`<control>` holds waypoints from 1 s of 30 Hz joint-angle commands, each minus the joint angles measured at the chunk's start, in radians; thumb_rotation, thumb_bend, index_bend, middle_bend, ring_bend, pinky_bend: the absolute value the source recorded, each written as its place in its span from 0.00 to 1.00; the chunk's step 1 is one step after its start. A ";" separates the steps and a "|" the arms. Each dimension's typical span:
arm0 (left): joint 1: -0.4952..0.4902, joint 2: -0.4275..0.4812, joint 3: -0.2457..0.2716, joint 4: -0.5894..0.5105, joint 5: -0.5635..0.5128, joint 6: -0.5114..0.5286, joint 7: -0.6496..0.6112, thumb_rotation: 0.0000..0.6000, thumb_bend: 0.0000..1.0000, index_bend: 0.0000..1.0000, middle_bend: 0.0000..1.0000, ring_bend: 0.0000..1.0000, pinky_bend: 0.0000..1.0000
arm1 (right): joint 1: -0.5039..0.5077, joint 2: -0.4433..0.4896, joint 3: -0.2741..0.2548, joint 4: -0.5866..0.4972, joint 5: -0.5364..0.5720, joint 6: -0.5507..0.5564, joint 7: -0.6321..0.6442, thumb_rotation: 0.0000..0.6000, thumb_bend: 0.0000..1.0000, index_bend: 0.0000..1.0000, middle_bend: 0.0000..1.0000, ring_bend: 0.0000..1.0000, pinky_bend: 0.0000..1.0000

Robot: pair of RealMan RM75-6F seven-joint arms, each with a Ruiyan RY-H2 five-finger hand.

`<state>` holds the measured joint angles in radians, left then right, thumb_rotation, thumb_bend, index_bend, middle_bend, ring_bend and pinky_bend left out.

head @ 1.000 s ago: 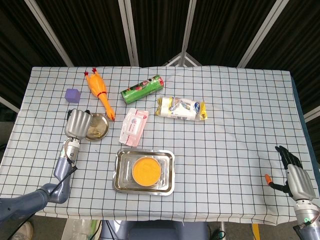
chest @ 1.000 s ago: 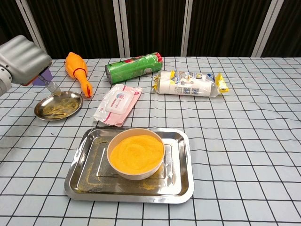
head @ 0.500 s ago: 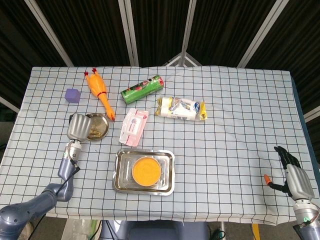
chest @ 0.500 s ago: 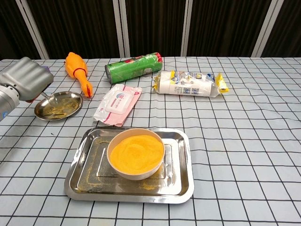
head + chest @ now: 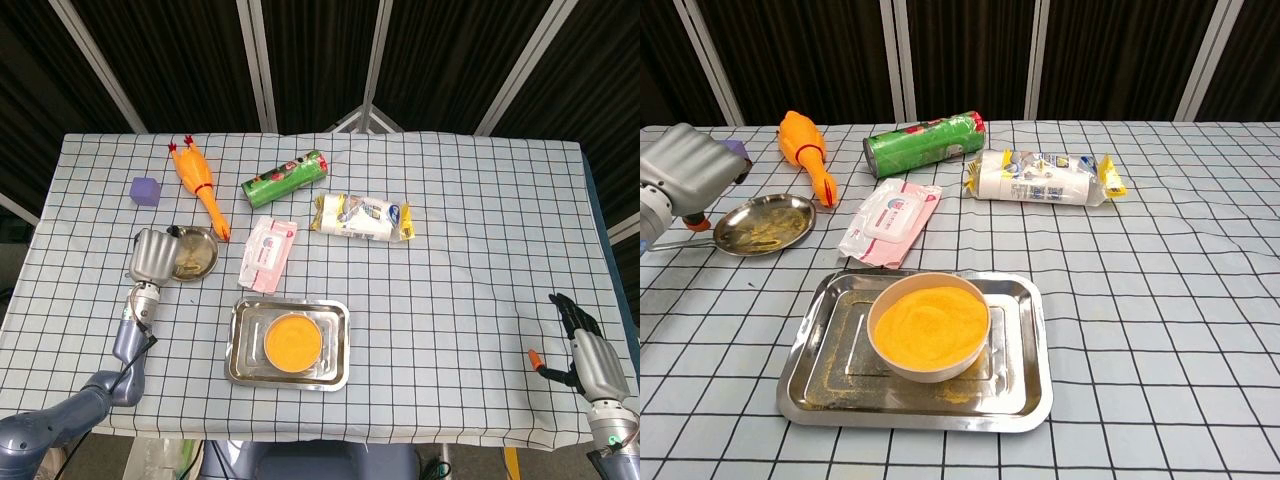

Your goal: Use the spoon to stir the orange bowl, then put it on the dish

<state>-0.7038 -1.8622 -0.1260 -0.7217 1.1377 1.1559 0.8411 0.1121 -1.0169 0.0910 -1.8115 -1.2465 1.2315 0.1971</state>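
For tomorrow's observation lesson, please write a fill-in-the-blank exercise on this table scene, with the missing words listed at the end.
1. The orange bowl stands inside a metal ____.
2. The small round dish lies beside the robot's ____ hand.
3. The rubber chicken lies between the green can and a ____ cube.
4. The wipes pack has a mostly ____ wrapper.

Missing words: tray; left; purple; pink

The left hand (image 5: 685, 175) no longer grips the spoon (image 5: 680, 242), its bowl end on the dish.
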 commanded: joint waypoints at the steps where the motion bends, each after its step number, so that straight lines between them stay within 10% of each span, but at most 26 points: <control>1: 0.008 0.020 -0.014 -0.038 0.004 0.018 0.015 1.00 0.22 0.31 1.00 0.96 0.98 | -0.001 0.001 0.000 -0.001 -0.002 0.002 0.002 1.00 0.40 0.00 0.00 0.00 0.00; 13: 0.047 0.123 -0.044 -0.227 0.033 0.105 0.016 1.00 0.22 0.30 0.99 0.93 0.97 | -0.007 0.001 -0.002 -0.002 -0.011 0.012 0.006 1.00 0.40 0.00 0.00 0.00 0.00; 18: 0.103 0.200 -0.052 -0.367 0.052 0.184 -0.049 1.00 0.22 0.26 0.80 0.79 0.87 | -0.008 0.002 -0.004 0.002 -0.016 0.016 0.003 1.00 0.40 0.00 0.00 0.00 0.00; 25: 0.245 0.355 -0.007 -0.658 0.089 0.303 -0.209 1.00 0.17 0.04 0.12 0.13 0.18 | -0.007 0.004 -0.015 0.014 -0.040 0.018 -0.018 1.00 0.40 0.00 0.00 0.00 0.00; 30: 0.374 0.517 0.100 -0.905 0.149 0.362 -0.321 1.00 0.09 0.00 0.00 0.00 0.00 | -0.010 -0.003 -0.017 0.031 -0.055 0.040 -0.052 1.00 0.40 0.00 0.00 0.00 0.00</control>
<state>-0.4312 -1.4627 -0.1049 -1.4770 1.2375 1.4584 0.6145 0.1034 -1.0180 0.0751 -1.7839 -1.2977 1.2667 0.1510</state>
